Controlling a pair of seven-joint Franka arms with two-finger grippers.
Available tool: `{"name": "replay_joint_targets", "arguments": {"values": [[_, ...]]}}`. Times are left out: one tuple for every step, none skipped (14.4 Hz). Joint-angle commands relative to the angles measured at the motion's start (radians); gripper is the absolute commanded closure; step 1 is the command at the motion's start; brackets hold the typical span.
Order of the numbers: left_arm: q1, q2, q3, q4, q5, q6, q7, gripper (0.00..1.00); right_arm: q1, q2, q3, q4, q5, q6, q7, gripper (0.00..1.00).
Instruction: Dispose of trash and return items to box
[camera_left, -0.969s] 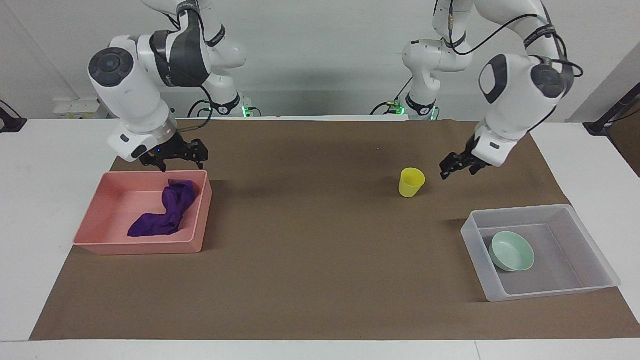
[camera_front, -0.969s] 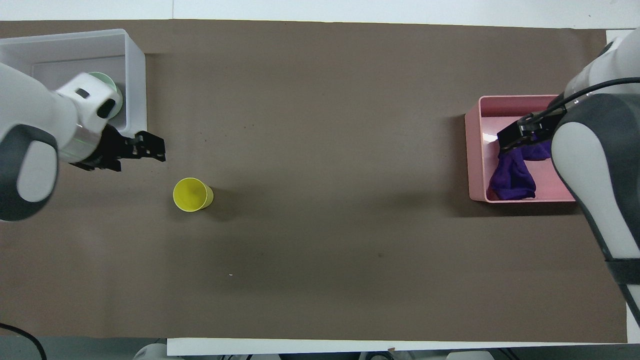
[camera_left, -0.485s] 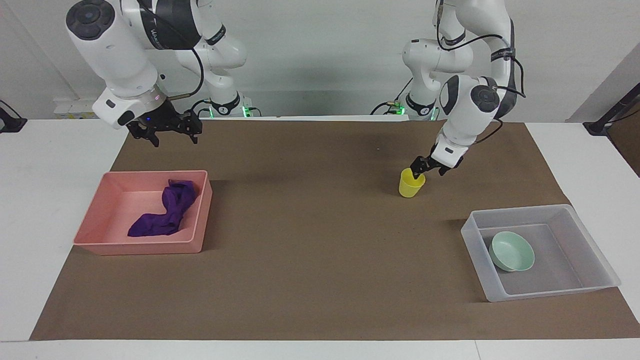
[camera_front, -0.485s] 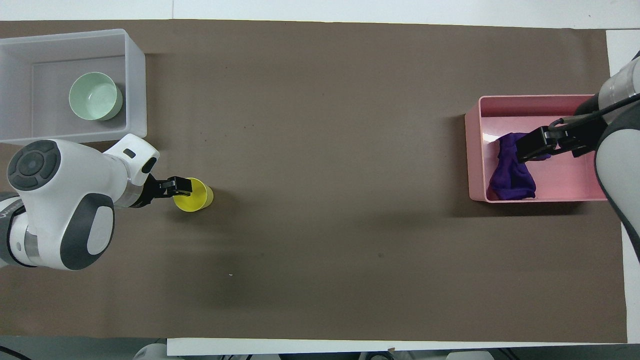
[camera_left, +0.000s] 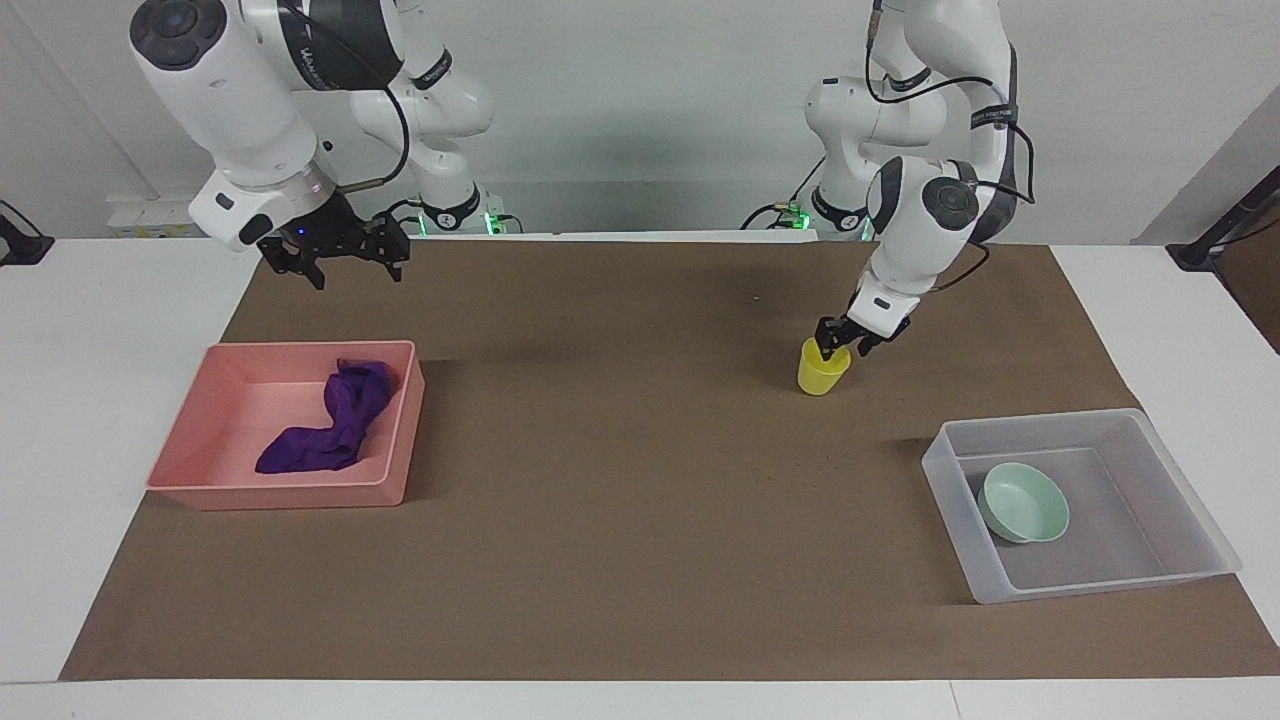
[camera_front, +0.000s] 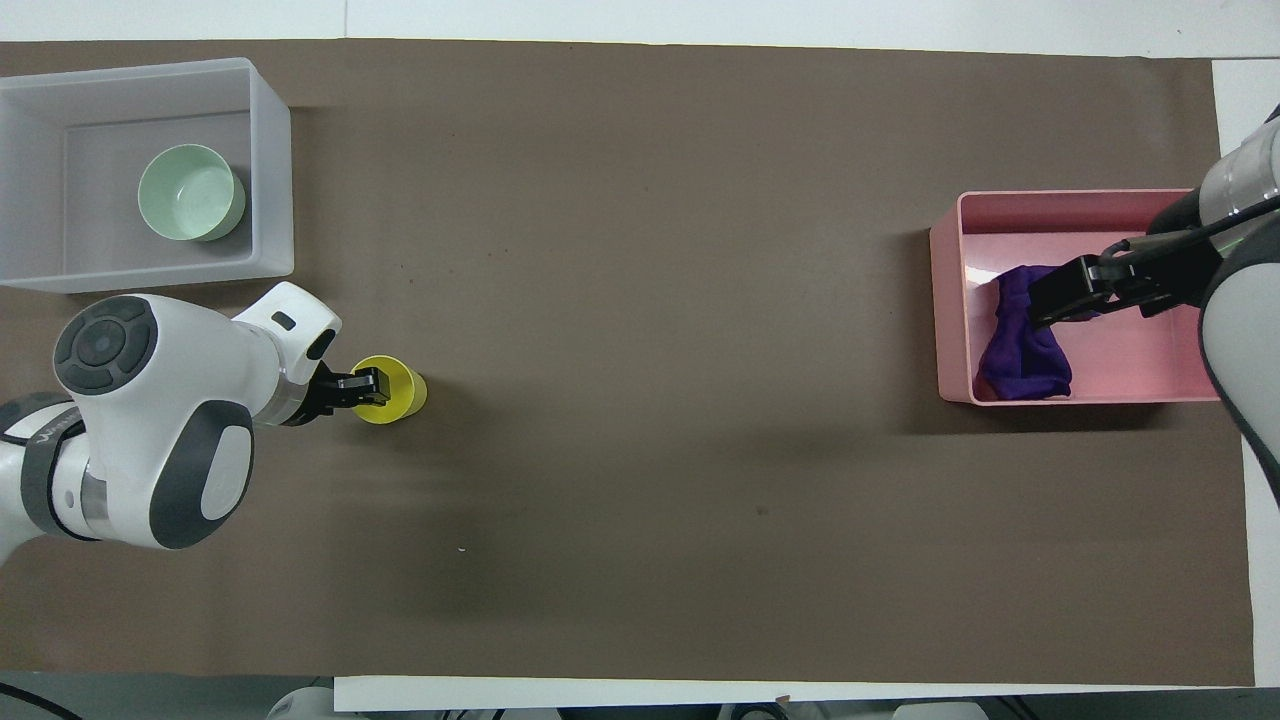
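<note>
Left gripper (camera_left: 836, 345) at the cup's rim; right gripper (camera_left: 335, 258) raised and spread.

The left fingers straddle the cup (camera_left: 822, 370) rim, partly closed; a firm grip cannot be told. The forearm slopes down from a bent elbow. The yellow cup stands upright on the brown mat (camera_left: 620, 480), nearer the robots than the box (camera_left: 1085, 590), which holds the green bowl (camera_left: 1023, 502). The right fingers stand open, in the air near the tray (camera_left: 300, 495), where the purple rag (camera_left: 330, 425) lies crumpled.

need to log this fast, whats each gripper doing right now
left gripper: at the rim of the yellow cup, fingers closing on it; a firm hold cannot be told.
right gripper: open, holding nothing, raised near the pink tray.
</note>
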Motion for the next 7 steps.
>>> {"name": "replay_joint_targets", "arguments": {"values": [[-0.015, -0.012, 0.013, -0.013, 0.002, 0.021, -0.020, 1.00, -0.006, -0.015, 0.001, -0.008, 0.009, -0.005, -0.012, 0.01], [-0.009, -0.001, 0.014, 0.022, 0.002, 0.006, -0.018, 1.00, -0.006, -0.015, 0.001, -0.008, 0.010, -0.005, -0.012, 0.01], [-0.004, 0.022, 0.016, 0.080, 0.002, -0.032, -0.020, 1.00, -0.008, -0.015, 0.001, -0.008, 0.010, -0.005, -0.013, 0.01], [0.002, 0.036, 0.020, 0.165, 0.002, -0.090, -0.020, 1.00, -0.008, -0.015, 0.001, -0.008, 0.010, -0.005, -0.013, 0.00], [0.021, 0.057, 0.025, 0.259, 0.002, -0.162, -0.020, 1.00, -0.009, -0.015, 0.001, -0.008, 0.010, -0.005, -0.013, 0.01], [0.057, 0.063, 0.023, 0.355, 0.002, -0.234, -0.018, 1.00, -0.011, -0.015, 0.001, -0.008, 0.010, -0.005, -0.015, 0.00], [0.096, 0.094, 0.025, 0.454, 0.002, -0.303, -0.027, 1.00, -0.011, -0.015, 0.001, -0.008, 0.010, -0.005, -0.013, 0.01]]}}
